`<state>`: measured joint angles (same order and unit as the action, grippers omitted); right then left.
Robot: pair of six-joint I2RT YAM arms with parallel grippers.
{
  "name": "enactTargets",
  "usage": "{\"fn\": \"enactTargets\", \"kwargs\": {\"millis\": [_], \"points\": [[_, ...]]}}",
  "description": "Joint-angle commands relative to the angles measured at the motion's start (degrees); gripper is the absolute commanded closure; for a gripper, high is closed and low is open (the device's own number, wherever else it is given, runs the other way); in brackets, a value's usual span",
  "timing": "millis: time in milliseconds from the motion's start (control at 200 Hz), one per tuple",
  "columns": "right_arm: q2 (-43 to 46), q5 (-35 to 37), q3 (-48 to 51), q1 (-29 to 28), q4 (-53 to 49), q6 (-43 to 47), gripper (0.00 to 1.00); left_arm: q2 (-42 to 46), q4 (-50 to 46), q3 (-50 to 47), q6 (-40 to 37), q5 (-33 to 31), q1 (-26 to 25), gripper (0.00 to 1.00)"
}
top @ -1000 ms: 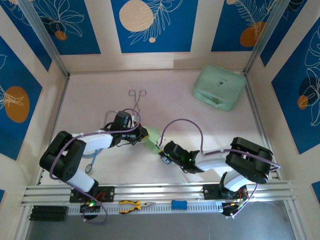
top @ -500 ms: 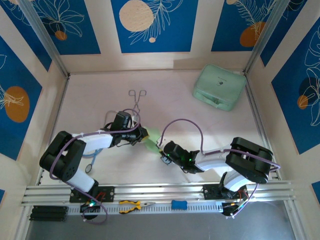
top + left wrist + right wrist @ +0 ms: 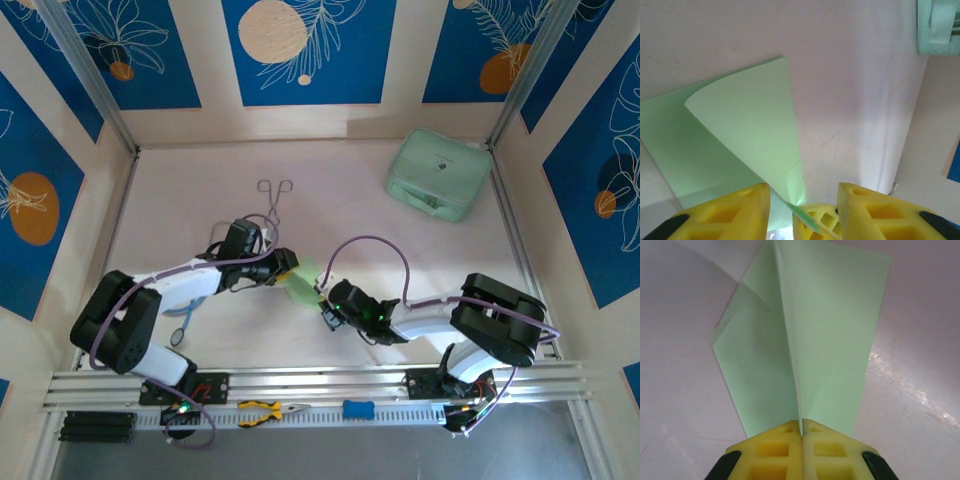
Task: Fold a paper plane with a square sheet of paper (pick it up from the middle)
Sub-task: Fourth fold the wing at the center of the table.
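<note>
The square sheet of paper point(image 3: 304, 281) lies partly folded near the middle of the table point(image 3: 350, 190), between the two grippers in the top view. The right gripper point(image 3: 325, 302) comes in from the lower right and is clamped on the sheet. In the right wrist view its yellow fingers point(image 3: 775, 440) are pressed together on a raised centre crease of the paper point(image 3: 825, 330), which spreads away toward the top of the frame with one flap on each side.

The left gripper point(image 3: 288, 264) sits at the sheet's upper left edge with its jaws apart. In the left wrist view its fingers point(image 3: 725, 215) stand at the bottom of the frame, and a curled flap of the paper point(image 3: 740, 130) narrows to a thin edge that runs down into the gap between them.

A mint-green case point(image 3: 438, 175) rests well apart in the upper right of the table, and its corner shows in the left wrist view point(image 3: 935, 25). Metal tongs point(image 3: 275, 195) lie just above the left arm. A blue-handled tool point(image 3: 178, 322) lies partly hidden beside that arm. Yellow-handled pliers point(image 3: 268, 410) and a small blue object point(image 3: 357, 409) rest on the rail at the bottom.
</note>
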<state>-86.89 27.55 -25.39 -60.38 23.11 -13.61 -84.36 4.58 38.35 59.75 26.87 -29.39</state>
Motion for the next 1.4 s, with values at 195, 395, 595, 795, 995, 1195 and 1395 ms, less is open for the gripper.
{"fn": "enactTargets", "kwargs": {"millis": [195,395,595,795,995,1195,1395], "points": [[-3.7,-7.0,-0.8,2.1,1.9,-8.0,0.96,5.2,-10.7,3.5,-5.6,-5.9,-0.3,0.53],[-4.3,-12.7,-0.7,4.7,2.9,-13.4,0.96,5.5,-10.8,3.2,-5.8,-5.7,-0.3,0.54],[-4.2,-19.0,-0.5,7.9,3.5,-18.1,0.96,4.3,-8.6,2.5,-5.6,-4.3,-0.3,0.71],[-5.3,-24.8,0.4,9.9,7.6,-22.7,0.96,0.9,-4.9,2.3,-5.0,-0.8,-0.4,0.86],[-7.4,-28.5,0.7,11.3,10.2,-27.2,0.97,-2.0,-3.0,2.6,-4.6,0.5,-0.9,0.94],[-9.0,-31.4,1.0,12.8,11.6,-31.6,0.99,-4.8,-2.8,3.0,-4.5,0.2,-1.5,0.97],[-10.8,-33.2,1.6,13.6,14.1,-35.8,0.99,-9.0,-1.0,3.2,-4.0,1.5,-2.0,0.98]]}}
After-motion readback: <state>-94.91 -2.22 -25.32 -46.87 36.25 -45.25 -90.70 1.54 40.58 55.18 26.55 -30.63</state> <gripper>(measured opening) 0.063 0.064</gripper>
